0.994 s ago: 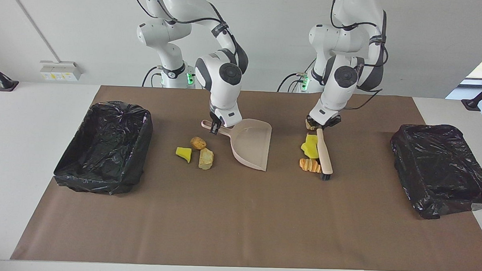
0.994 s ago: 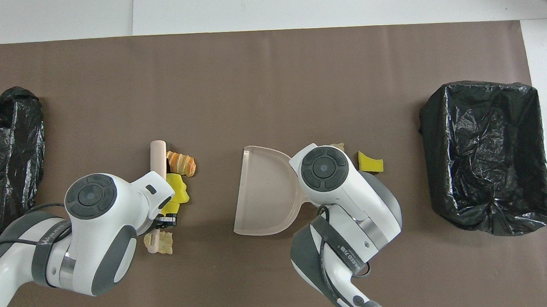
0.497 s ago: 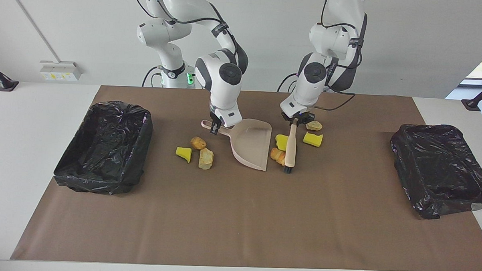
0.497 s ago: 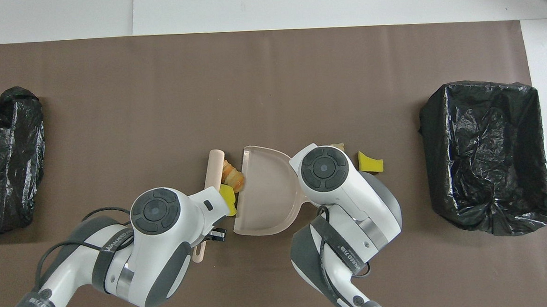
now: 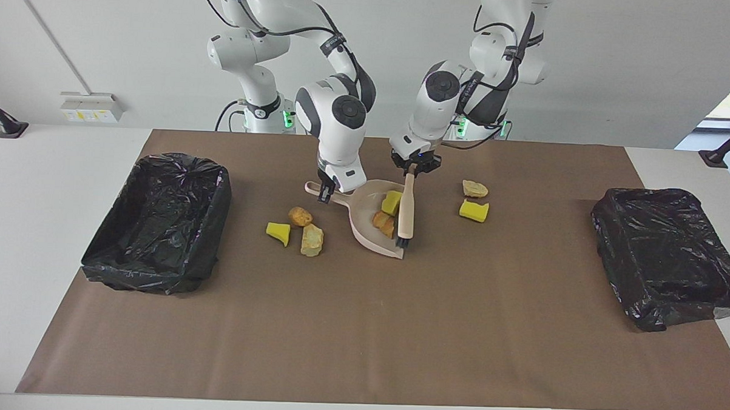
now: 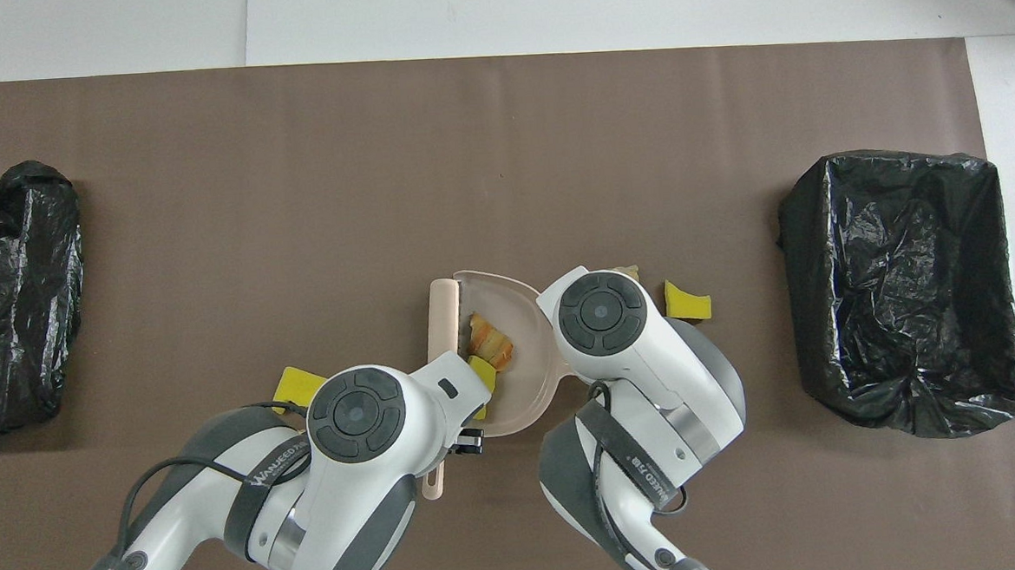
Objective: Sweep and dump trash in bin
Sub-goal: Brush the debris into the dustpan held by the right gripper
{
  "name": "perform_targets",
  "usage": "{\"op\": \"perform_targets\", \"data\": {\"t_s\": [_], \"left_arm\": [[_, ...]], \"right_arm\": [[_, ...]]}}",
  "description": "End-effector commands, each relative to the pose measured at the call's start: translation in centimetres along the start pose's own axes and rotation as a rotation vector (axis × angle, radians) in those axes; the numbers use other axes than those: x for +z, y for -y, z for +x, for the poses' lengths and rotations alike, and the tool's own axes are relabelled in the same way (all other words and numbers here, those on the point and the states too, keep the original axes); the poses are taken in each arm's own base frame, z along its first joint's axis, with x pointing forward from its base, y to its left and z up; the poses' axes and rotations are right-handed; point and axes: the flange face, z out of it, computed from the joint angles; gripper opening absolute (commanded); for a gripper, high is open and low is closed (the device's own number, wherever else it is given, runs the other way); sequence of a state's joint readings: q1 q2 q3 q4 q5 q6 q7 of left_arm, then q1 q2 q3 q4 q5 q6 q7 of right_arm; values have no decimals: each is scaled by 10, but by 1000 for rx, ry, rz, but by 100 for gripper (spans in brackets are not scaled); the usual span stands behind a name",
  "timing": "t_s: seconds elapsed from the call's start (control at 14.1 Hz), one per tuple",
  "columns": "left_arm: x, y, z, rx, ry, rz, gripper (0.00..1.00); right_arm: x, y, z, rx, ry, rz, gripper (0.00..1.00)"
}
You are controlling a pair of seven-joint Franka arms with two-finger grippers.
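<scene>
The brush (image 5: pixel 406 215) is gripped at its handle by the left hand (image 5: pixel 413 168), its bristles set at the dustpan's (image 5: pixel 370 238) open edge, while the dustpan handle is clamped by the right hand (image 5: pixel 326 193). Of the trash, two pieces (image 5: pixel 388 213) lie in the pan. Three (image 5: pixel 297 230) lie on the bench (image 5: pixel 361 326) toward the right arm's end, and two (image 5: pixel 474 200) toward the left arm's.

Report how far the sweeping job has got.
Done: two pieces lie in the dustpan. In hand: the left gripper holds the brush at the pan's mouth; the right gripper grips the pan's handle. Left: five loose pieces on the mat, then dumping into a bin.
</scene>
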State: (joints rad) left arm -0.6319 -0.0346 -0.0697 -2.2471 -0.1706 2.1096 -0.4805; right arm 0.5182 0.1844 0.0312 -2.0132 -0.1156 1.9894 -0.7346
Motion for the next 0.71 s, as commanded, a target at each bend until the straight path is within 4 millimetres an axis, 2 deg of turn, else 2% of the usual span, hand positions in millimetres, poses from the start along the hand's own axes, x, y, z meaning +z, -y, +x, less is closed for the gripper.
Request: {"op": "perform_targets", "data": {"t_s": [0.0, 0.14, 0.28, 0.43, 0.64], "left_arm": [[-15, 8, 1, -197, 19, 6, 0], [-14, 23, -3, -314, 53, 79, 0], [-23, 47, -9, -373, 85, 162, 0], [-26, 71, -23, -420, 151, 240, 0], [-24, 91, -43, -546, 147, 369, 0]], "right_arm": [[4, 0, 1, -29, -4, -1, 0], [4, 1, 1, -41, -1, -1, 0], [1, 4, 5, -106, -5, -16, 0], [-1, 7, 11, -157, -19, -33, 0], [-2, 15, 22, -154, -31, -42, 0]]}}
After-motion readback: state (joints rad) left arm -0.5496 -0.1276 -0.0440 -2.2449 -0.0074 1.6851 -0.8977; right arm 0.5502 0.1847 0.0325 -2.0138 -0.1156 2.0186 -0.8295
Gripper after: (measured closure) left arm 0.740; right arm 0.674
